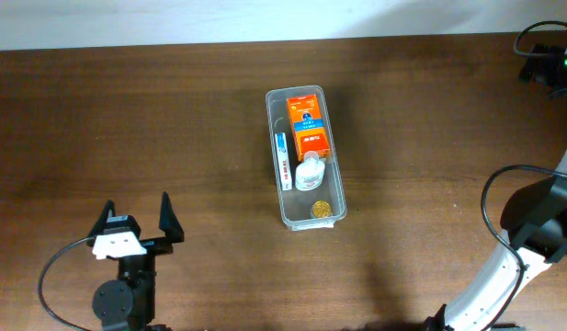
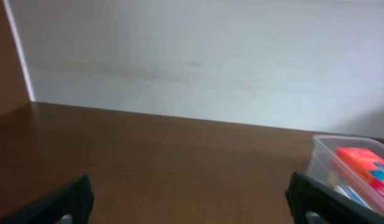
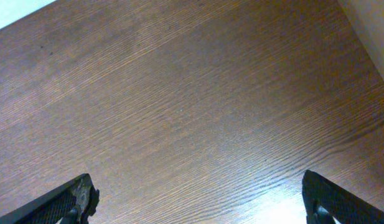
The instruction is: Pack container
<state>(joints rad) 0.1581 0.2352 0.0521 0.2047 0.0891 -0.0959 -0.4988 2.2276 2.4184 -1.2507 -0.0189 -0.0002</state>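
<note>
We list: table [image 3: 192, 93], brown wood grain, smooth, low sheen; container [image 1: 296, 90], clear glossy plastic; orange box [image 1: 308, 129], printed card by its look; white bottle [image 1: 310, 173], smooth plastic; gold disc [image 1: 321, 210], shiny, metallic-looking; left gripper [image 1: 137, 207], matt black, material unclear to us; wall [image 2: 192, 56], white, matt.

Black left pincer [image 1: 137, 202], looping black cables [image 1: 484, 195], white right arm [image 1: 493, 276]

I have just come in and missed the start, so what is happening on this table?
Two robot arms are on either side of a clear container in the middle of the table. An orange box, a slim blue and white box, a white bottle and a small gold round item lie inside. Neither arm holds anything: the left gripper is open, away from the container, and the right gripper is open over bare wood.
</note>
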